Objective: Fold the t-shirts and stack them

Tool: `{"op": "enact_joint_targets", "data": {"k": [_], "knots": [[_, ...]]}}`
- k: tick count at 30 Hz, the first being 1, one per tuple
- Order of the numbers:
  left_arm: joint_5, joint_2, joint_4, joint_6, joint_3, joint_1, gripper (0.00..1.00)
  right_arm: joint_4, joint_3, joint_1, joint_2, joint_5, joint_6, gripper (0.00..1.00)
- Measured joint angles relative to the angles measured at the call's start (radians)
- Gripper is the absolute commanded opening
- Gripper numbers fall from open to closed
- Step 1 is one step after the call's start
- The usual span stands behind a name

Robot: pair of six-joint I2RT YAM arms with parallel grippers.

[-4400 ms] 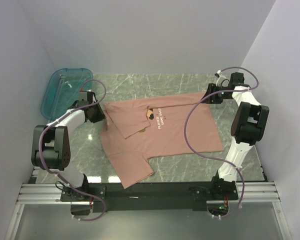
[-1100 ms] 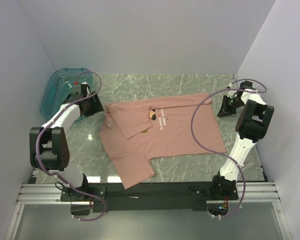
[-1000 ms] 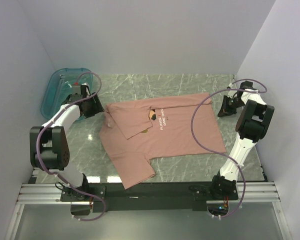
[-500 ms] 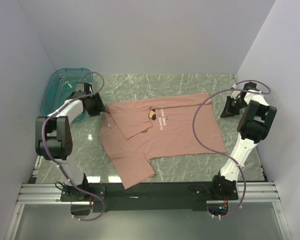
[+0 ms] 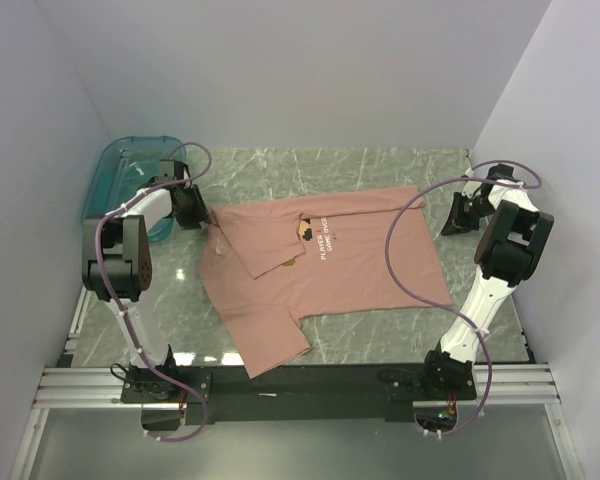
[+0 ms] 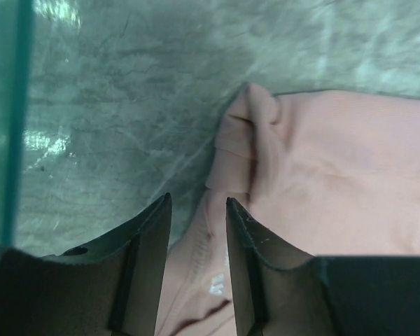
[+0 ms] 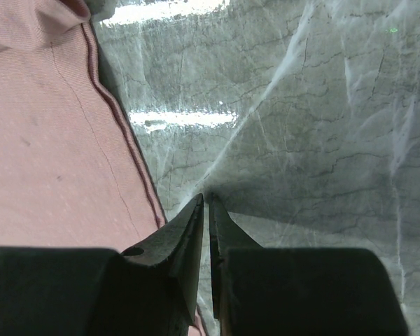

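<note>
Surveying the table [image 5: 380, 165], one item of stock and two arms.

- Item: one dusty-pink t-shirt [image 5: 325, 270], lying flat at the middle of the table with its printed side up. The collar end is to the left and the hem to the right.
- Condition: the far sleeve is turned in across the chest and the near sleeve is spread out. The body is folded in only along its far side and no stack has begun, so by my reckoning the work is at an early stage.
- Left gripper [image 5: 192, 208]: at the shirt's far-left corner, just beside the teal tray [image 5: 115, 175]. Its jaws stand narrowly apart with the bunched cloth edge between them, not visibly pinched.
- Right gripper [image 5: 458, 215]: over bare marble just right of the hem. Its jaws are all but closed and hold nothing.
- Other shirts: none in sight.
</note>
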Motion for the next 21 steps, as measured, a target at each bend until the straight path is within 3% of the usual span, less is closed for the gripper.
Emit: {"op": "enact_joint_targets", "data": {"k": [3,6,7,10,21], "knots": [[0.000,0.040,-0.008,0.008,0.007,-0.002,0.41,0.000,0.000,0.000,0.000,0.000,0.000,0.15],[-0.003,0.061,-0.019,0.010,0.025,-0.011,0.30,0.000,0.000,0.000,0.000,-0.004,0.000,0.15],[-0.003,0.064,-0.020,0.012,0.032,-0.014,0.20,0.000,0.000,0.000,0.000,-0.006,0.000,0.15],[-0.003,0.074,-0.023,0.014,0.038,-0.024,0.08,-0.001,0.000,0.000,0.000,-0.008,0.000,0.15],[-0.151,-0.021,-0.047,0.033,0.038,-0.104,0.01,-0.002,0.000,0.000,0.000,-0.015,0.000,0.15]]}}
